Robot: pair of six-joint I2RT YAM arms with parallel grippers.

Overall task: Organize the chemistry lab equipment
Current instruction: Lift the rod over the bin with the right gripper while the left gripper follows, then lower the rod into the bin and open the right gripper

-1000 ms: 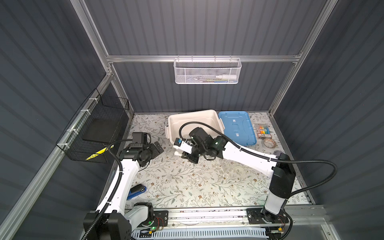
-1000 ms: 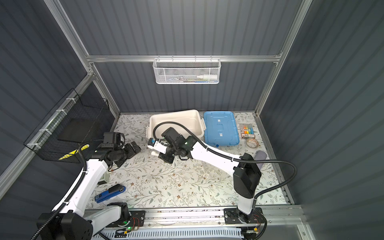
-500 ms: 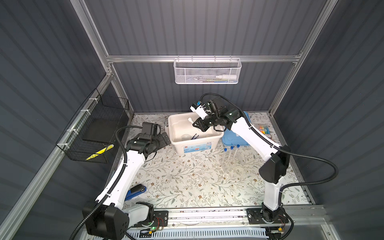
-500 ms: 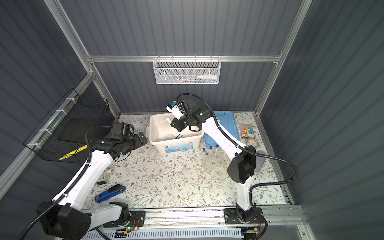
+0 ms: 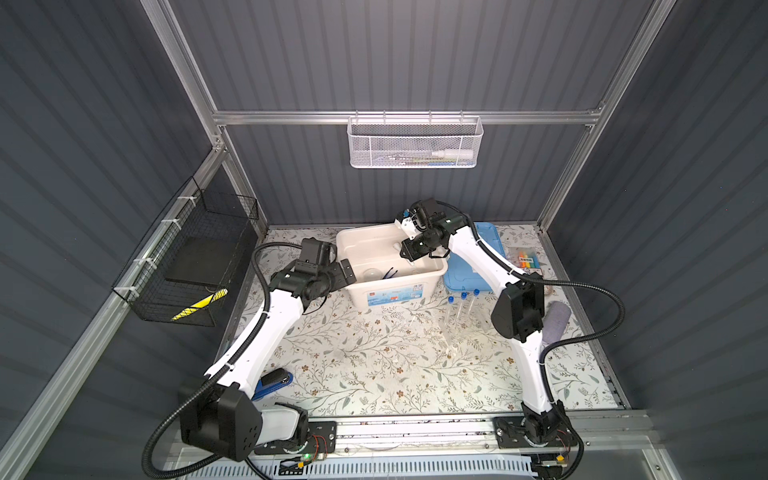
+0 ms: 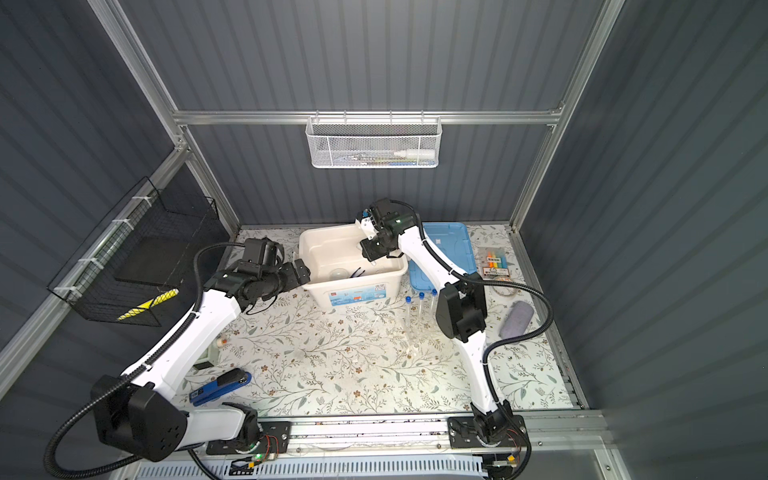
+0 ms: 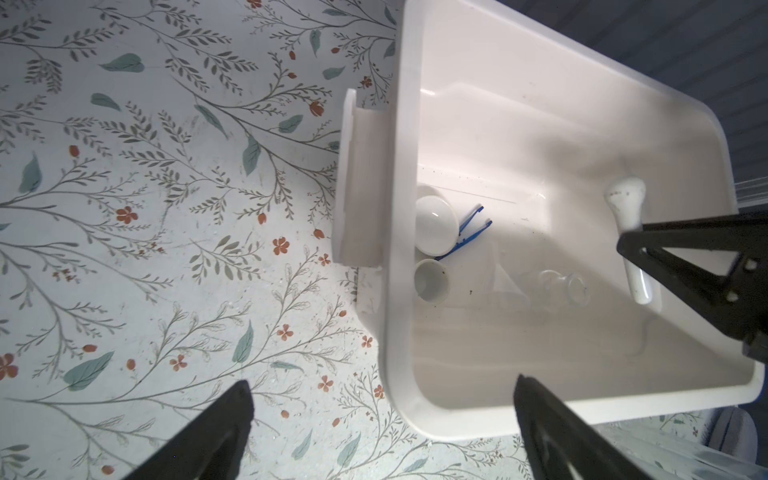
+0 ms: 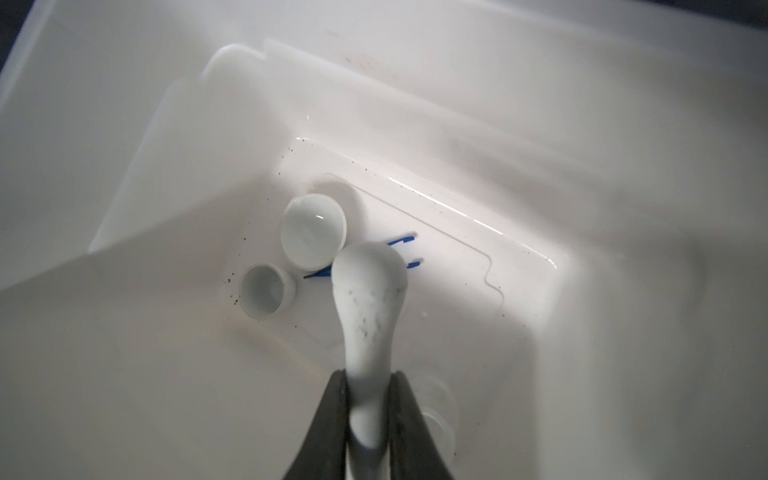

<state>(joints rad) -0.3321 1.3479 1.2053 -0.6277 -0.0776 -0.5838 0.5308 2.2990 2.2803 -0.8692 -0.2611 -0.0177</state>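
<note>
White pestle (image 8: pixel 368 299), bulb end outward, is pinched by its shaft in the right tool (image 8: pixel 369 376), over the white bin (image 7: pixel 395 208) where two white dishes (image 8: pixel 313 237) and dark blue tweezers (image 7: pixel 473 232) lie on its bottom. Left tool (image 7: pixel 382 384) spread wide, holding nothing, beside the bin's left-hand wall; blue-capped test tubes (image 5: pixel 461 307) on the surface (image 5: pixel 374 365) just before the bin.
</note>
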